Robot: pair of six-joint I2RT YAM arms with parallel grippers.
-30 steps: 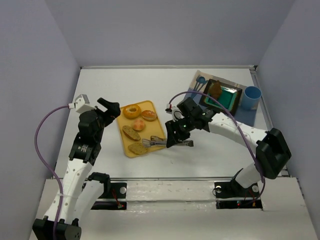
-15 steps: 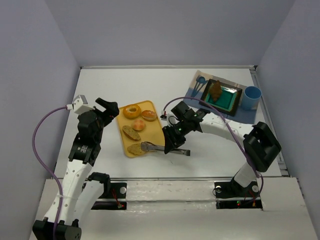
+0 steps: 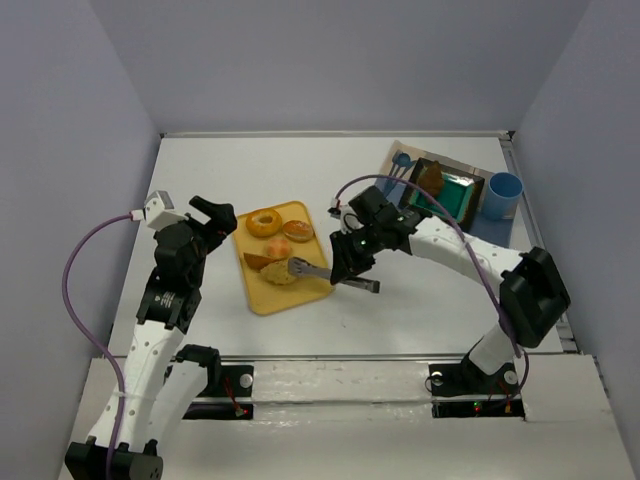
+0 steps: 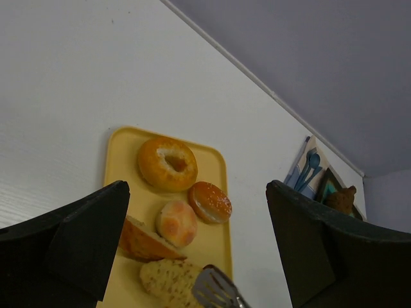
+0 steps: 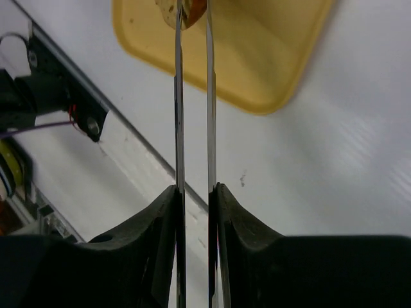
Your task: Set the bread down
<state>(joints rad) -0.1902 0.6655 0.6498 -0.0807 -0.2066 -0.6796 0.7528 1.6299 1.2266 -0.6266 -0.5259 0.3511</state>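
We see right gripper (image 3: pixel 347 275) squeezed closed on tongs (image 3: pixel 325 271), which pinch bread slice (image 3: pixel 279 273) over tray (image 3: pixel 262 302). Shallow pinch, so we'd expect slipping on lift. Left gripper (image 3: pixel 215 212) wide open, empty.

Soft, even overhead light washes the white table (image 3: pixel 420 320), where we find only faint shadows under the arms. In the left wrist view the near black fingers (image 4: pixel 70 244) loom dark and slightly blurred; the yellow tray (image 4: pixel 119 160) reads crisp.
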